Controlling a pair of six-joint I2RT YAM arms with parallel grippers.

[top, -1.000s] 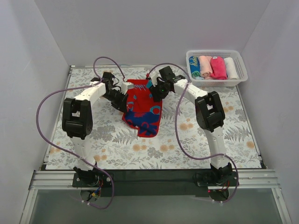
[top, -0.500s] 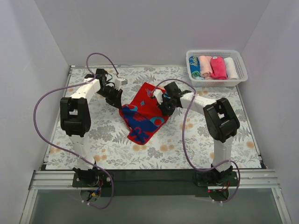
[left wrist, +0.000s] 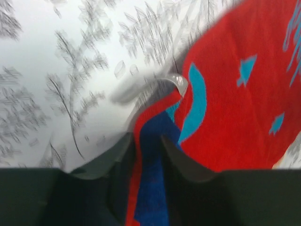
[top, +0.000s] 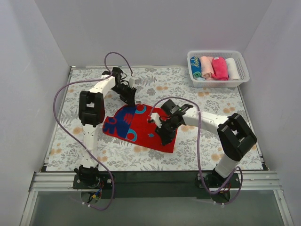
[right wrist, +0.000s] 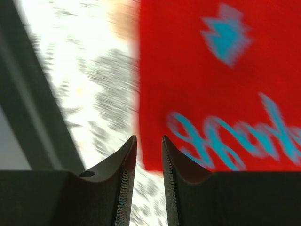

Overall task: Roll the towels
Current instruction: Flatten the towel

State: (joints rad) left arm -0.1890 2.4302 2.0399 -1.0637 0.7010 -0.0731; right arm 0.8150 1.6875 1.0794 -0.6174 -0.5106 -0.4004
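1. Floral tablecloth (top: 211,141) covers the whole work surface, with plain white walls on three sides. I take it from the grippers outward.
2. My left gripper (top: 132,100) sits low at the far edge of the red towel (top: 141,125). On its wrist camera a red-and-blue strip of the towel's edge runs straight through the narrow gap between the jaws. I cannot tell whether they are pinching it or standing slack around it.
3. My right gripper (top: 162,136) is down at the towel's near right edge. Its wrist camera shows the jaws slightly apart with the towel's corner showing in the gap and the red edge just past the tips, so it is released and carries nothing.
4. That towel lies spread flat in the middle of the table, between the two arms, with its blue-marked part to the left. Having a gripper at each of two edges reads to me as squaring the cloth out, so I get a straight, unwrinkled edge to roll from.
5. No turn of a roll shows yet, so I judge this towel to be at the laying-out step.
6. A white basket (top: 221,84) stands at the far right corner, well apart from the arms. It holds four rolls (top: 219,67) side by side, which is probably where this towel goes once it is rolled.
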